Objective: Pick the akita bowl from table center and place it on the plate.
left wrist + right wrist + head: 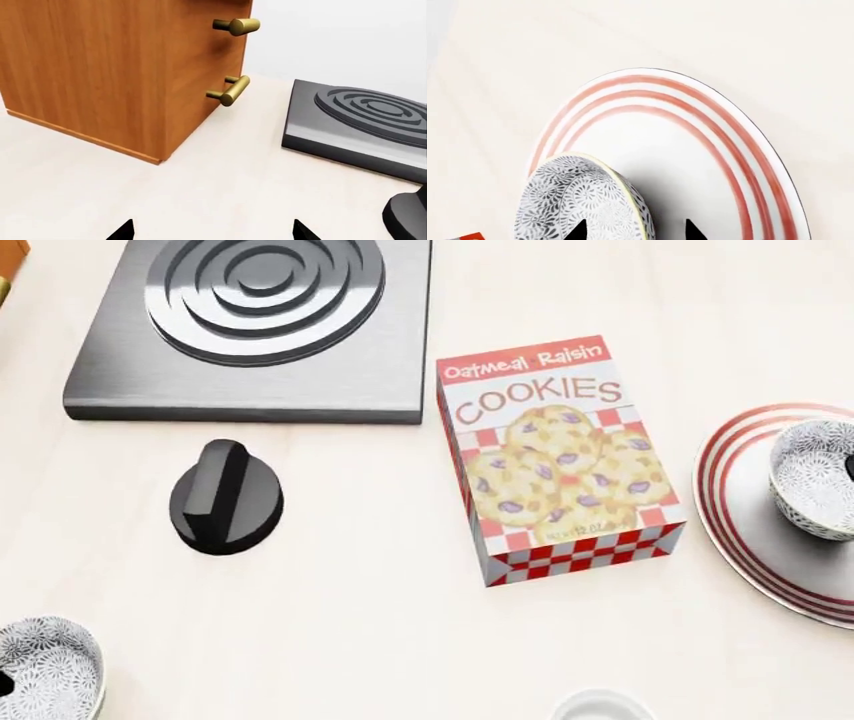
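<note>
Fingertips of the left gripper (210,231) appear in its wrist view as two dark points set well apart over bare cream tabletop (220,185), so the jaws stand open and hold nothing. Beyond them stands a tall orange-brown wooden cabinet (100,70) with two brass cylindrical knobs (230,90).

Taking the red-and-white oatmeal raisin cookie box (558,455) lying flat at table centre as landmark, the head view reads thus. Far to its left, at the lower corner, sits a small round deep bowl with grey-black speckled floral pattern (47,668). Left of the box lies a glossy black oval knob (226,496). Up and to the left of the box, with its edge just beside the box's top corner, rests a flat dark grey square hob with raised concentric rings (254,325). Below the box, at the lower edge, the rim of a plain white cup (603,706) shows. Right of the box, near it but apart, lies the large round white plate with red concentric rings (747,510), cut by the frame edge. The akita bowl (814,478) is over the plate's inner part.

Fingertips of the right gripper (635,231) straddle the akita bowl's rim, one inside the bowl and one outside; whether they press it cannot be told.
</note>
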Robot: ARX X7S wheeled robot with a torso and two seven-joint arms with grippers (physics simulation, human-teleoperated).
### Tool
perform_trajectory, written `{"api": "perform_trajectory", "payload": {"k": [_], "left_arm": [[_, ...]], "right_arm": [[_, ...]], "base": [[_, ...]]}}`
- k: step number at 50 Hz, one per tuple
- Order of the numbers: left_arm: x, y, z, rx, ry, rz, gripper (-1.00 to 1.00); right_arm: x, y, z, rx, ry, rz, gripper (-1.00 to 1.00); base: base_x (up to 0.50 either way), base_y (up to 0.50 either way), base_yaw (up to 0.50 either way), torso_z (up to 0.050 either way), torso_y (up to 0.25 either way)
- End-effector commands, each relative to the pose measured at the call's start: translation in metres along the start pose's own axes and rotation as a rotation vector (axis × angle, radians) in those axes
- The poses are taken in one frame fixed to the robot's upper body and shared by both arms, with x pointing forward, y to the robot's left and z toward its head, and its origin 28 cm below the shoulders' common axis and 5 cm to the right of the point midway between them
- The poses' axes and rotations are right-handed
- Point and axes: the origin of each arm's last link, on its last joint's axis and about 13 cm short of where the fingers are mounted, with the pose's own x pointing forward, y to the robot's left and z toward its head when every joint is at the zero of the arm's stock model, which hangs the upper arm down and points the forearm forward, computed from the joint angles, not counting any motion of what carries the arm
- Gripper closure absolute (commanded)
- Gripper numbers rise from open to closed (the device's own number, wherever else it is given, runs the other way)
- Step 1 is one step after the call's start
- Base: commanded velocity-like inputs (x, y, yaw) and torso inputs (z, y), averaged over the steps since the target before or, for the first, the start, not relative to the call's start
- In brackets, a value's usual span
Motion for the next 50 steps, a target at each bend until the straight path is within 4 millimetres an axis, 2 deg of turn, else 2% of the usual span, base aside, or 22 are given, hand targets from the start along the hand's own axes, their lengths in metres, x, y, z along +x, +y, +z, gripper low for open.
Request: {"api": "perform_trajectory", "payload": {"k": [1, 9, 20, 33, 42, 50], "left_arm": [[0.001, -0.001, 0.0, -0.001, 0.0, -0.003, -1.0], [0.002, -0.001, 0.002, -0.004, -0.002, 0.0, -1.0], [0.002, -0.001, 0.003, -0.006, -0.005, 0.001, -1.0], [0.002, -0.004, 0.006, -0.008, -0.013, -0.01, -1.0], [0.002, -0.005, 0.008, -0.008, -0.019, -0.016, -1.0], [0.002, -0.008, 0.008, -0.005, -0.019, -0.029, -1.0]], "right_arm": [[-0.001, 0.003, 0.004, 0.032, -0.032, 0.04, -1.0], [-0.001, 0.001, 0.013, 0.107, -0.146, 0.063, -1.0], [-0.014, 0.002, 0.019, 0.185, -0.278, 0.129, -1.0], [-0.052, 0.024, 0.011, 0.118, -0.417, 0.319, -1.0], [-0.09, 0.02, -0.006, -0.002, -0.53, 0.43, -1.0], [-0.118, 0.015, -0.021, -0.09, -0.547, 0.485, -1.0]], "base": [[0.0, 0.0, 0.0, 0.0, 0.0], [0.0, 0.0, 0.0, 0.0, 0.0], [0.0, 0.0, 0.0, 0.0, 0.0], [0.0, 0.0, 0.0, 0.0, 0.0], [0.0, 0.0, 0.0, 0.0, 0.0], [0.0, 0.0, 0.0, 0.0, 0.0]]}}
